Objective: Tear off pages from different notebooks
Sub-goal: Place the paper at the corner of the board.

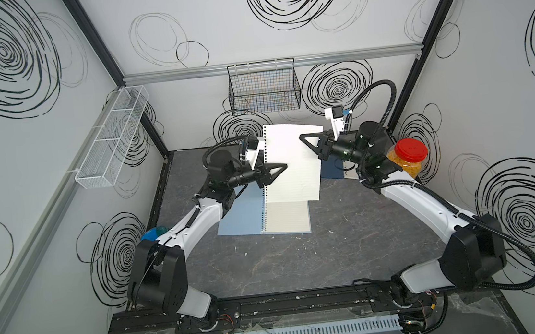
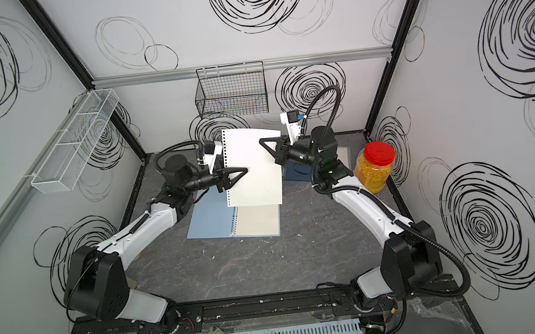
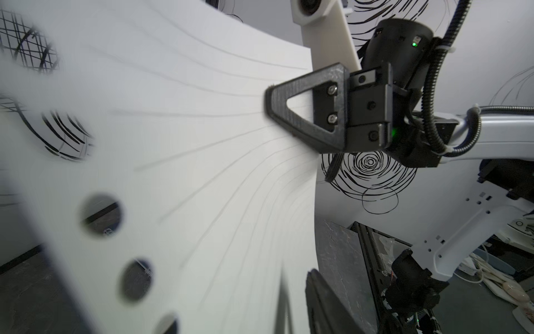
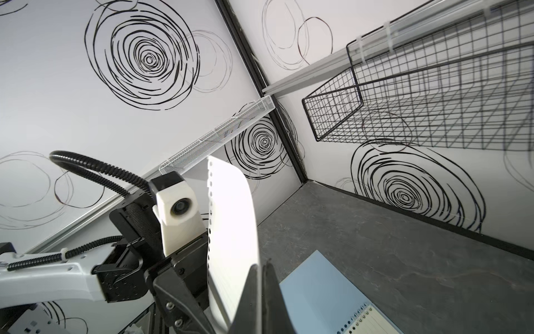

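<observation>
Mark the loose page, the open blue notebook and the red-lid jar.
loose page (image 1: 300,174): a top view, middle of the sheet.
open blue notebook (image 1: 244,221): a top view, its blue cover.
red-lid jar (image 1: 412,150): a top view, its lid.

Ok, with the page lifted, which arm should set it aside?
Right. The right gripper is shut on the page above the light blue notebook; the left gripper by its holed edge isn't clearly gripping.

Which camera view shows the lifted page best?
A top view: the whole page shows, held above the open light blue notebook, one edge pinched by the right tool. The left wrist view shows it close and blurred, punch holes visible. The right wrist view shows it nearly edge-on, curled.
</observation>
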Motion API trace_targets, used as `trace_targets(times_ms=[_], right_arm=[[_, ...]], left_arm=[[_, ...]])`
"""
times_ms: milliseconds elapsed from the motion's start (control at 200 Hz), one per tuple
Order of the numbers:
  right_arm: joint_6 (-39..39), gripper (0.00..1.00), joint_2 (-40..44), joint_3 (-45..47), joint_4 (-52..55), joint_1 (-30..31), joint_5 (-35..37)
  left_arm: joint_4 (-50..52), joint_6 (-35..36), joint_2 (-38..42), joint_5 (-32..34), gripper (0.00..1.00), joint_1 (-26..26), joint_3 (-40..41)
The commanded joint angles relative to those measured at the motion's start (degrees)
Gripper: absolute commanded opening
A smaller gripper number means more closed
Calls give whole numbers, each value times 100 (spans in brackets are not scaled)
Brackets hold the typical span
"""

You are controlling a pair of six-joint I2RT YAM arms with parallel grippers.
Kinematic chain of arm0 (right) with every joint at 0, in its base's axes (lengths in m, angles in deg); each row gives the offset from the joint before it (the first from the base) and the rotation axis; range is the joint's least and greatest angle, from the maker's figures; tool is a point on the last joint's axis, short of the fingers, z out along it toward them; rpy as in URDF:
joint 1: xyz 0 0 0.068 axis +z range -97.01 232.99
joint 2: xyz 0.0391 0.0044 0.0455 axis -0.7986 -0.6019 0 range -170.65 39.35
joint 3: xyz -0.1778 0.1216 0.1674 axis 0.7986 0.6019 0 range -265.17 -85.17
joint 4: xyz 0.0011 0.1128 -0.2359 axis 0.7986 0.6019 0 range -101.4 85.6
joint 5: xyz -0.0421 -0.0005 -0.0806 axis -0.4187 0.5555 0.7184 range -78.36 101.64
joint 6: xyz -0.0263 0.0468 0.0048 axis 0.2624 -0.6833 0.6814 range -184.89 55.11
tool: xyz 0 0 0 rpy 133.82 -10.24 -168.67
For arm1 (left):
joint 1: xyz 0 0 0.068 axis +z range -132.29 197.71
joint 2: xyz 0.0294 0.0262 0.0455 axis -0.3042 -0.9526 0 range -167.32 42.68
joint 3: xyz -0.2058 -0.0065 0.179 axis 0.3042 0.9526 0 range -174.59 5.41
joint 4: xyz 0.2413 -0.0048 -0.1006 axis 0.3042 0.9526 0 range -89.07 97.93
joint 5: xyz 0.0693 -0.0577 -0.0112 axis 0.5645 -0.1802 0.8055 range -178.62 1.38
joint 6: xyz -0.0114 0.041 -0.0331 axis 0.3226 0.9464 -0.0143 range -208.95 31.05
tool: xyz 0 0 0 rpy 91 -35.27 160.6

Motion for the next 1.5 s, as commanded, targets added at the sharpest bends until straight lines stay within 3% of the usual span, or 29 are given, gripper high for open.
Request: trace_targets(times_ms=[0, 575, 746, 886, 961, 1116, 1261, 1496], right_arm=[[-177, 0, -20, 71, -358, -69, 40], [-240, 0, -134, 172, -442, -100, 47], [-263, 2, -161, 207, -459, -94, 58], [-269, 14, -159, 241, -460, -102, 102], [-276, 32, -144, 292, -451, -117, 193], [-295, 55, -50, 397, -373, -168, 372], [-287, 64, 106, 568, -302, -225, 567], [-251, 68, 317, 789, -204, -297, 740]], left_arm=[[-360, -54, -75, -99, 46, 15, 65], [-406, -448, -304, 90, 10, 67, -17], [-332, -742, -371, 418, 0, 66, -63], [8, -996, -513, 774, 0, 122, -165], [80, -1283, -579, 875, 0, 207, -180], [700, -1381, -688, 1202, 0, 487, -274], [1348, -1494, -1034, 1292, 0, 842, -500], [1983, -1566, -1652, 1548, 0, 1475, -717]])
